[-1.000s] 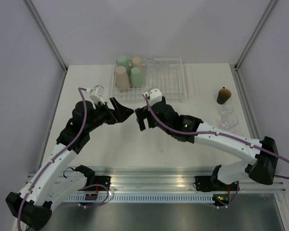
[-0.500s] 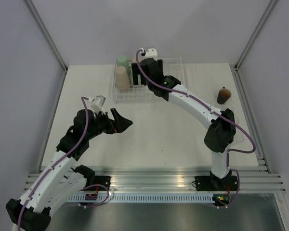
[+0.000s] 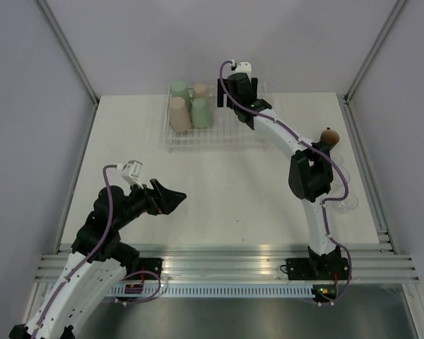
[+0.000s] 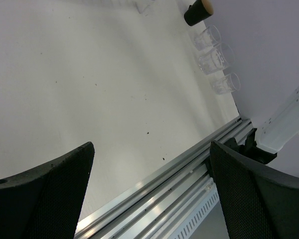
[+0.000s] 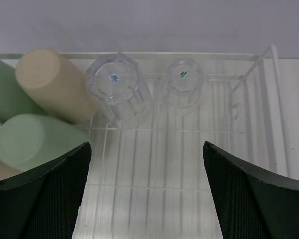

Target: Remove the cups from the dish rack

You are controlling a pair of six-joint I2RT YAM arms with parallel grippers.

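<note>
The white wire dish rack [image 3: 230, 131] stands at the back of the table. At its left end stand two green tumblers [image 3: 201, 113] and two beige tumblers [image 3: 178, 113]. My right gripper [image 3: 234, 99] hovers open and empty over the rack's back part. In the right wrist view its jaws stand wide apart [image 5: 147, 199] above the rack grid [image 5: 154, 169], short of two upside-down clear cups [image 5: 118, 89] [image 5: 183, 82], with a beige tumbler [image 5: 55, 92] and a green tumbler [image 5: 30, 142] at the left. My left gripper [image 3: 173, 200] is open and empty over the near-left table.
A dark brown cup [image 3: 328, 139] stands on the table at the right, with clear cups [image 3: 336, 166] in a row nearer along the right edge. The left wrist view shows the brown cup [image 4: 198, 11], three clear cups [image 4: 215, 57] and the metal rail [image 4: 189, 174] at the table's near edge.
My right arm swung from the table's middle out to the back of the rack, still open. My left arm drew back toward the near left.
</note>
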